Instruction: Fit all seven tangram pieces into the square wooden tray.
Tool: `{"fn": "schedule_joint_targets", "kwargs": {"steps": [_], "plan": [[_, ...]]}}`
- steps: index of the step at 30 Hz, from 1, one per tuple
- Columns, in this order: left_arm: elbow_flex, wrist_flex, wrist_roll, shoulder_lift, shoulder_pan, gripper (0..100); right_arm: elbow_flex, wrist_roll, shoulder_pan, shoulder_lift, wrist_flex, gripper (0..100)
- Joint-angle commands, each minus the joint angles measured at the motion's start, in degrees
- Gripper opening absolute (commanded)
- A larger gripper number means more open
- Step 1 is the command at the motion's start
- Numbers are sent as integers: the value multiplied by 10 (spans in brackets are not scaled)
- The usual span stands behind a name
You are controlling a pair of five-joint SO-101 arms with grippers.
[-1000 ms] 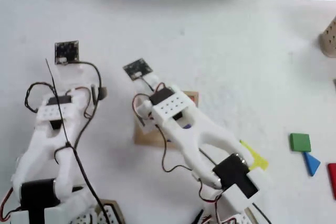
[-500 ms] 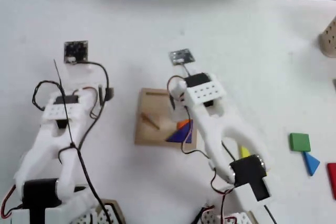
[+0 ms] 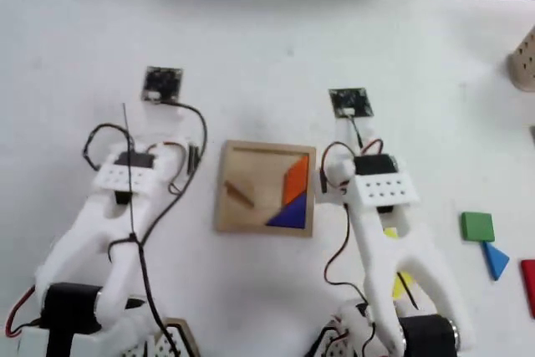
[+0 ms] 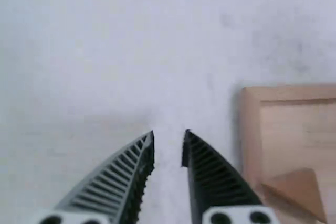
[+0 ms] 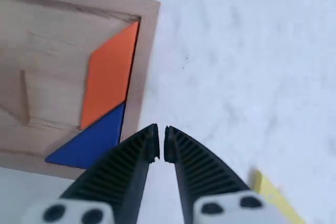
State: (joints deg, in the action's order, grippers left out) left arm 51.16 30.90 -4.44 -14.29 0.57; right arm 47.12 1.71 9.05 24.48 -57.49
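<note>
Square wooden tray [image 3: 266, 146] lies between the grippers, with the orange piece [image 3: 294, 180] and blue piece [image 3: 290, 213] seated along its side nearest the right gripper [image 5: 161, 142], whose jaws are almost together and empty. The left gripper [image 4: 168, 142] has its jaws slightly apart, empty, beside the opposite rim.

— Table and tray?
— Table [image 3: 251, 39]: white, faintly mottled. Tray [image 3: 224, 211]: pale wood, fine grain lines.
— Pieces in the tray?
— Parallelogram [image 3: 295, 180]: orange. Large triangle [image 3: 290, 216]: deep blue. Sliver [image 3: 239, 194]: mid-brown wood.
— Pieces on the table?
— Square [image 3: 478, 226]: green. Small triangle [image 3: 495, 260]: lighter blue. Edge piece [image 3: 529, 286]: red. Strip [image 5: 265, 190]: yellow.
— Arms?
— Left arm [image 3: 121, 177], right arm [image 3: 380, 190]: white shells, black motors, red and black wiring. Left gripper [image 4: 168, 134], right gripper [image 5: 161, 142]: dark grey fingers, ribbed pattern, white bases.
</note>
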Motion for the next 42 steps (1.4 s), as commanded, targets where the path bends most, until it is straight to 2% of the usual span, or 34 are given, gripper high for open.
{"fn": "schedule_joint_targets", "kwargs": {"steps": [1,7,14,18,22,31,37,42], "plan": [[-11,-1,35,-25,86,25,4,15,-36,39,16,18],[-10,-18,33,-21,193,22,13,16,-48,40,33,18],[6,-40,40,43,252,22,13,17,-47,40,35,18],[-1,47,76,29,258,22,13,27,-51,40,45,18],[9,135,83,-12,267,22,26,44,-51,39,67,18],[45,136,82,-73,339,23,28,47,-48,39,72,18],[47,136,82,-74,327,23,31,47,-48,39,78,18],[52,124,83,-71,360,23,45,47,-29,39,93,18]]}}
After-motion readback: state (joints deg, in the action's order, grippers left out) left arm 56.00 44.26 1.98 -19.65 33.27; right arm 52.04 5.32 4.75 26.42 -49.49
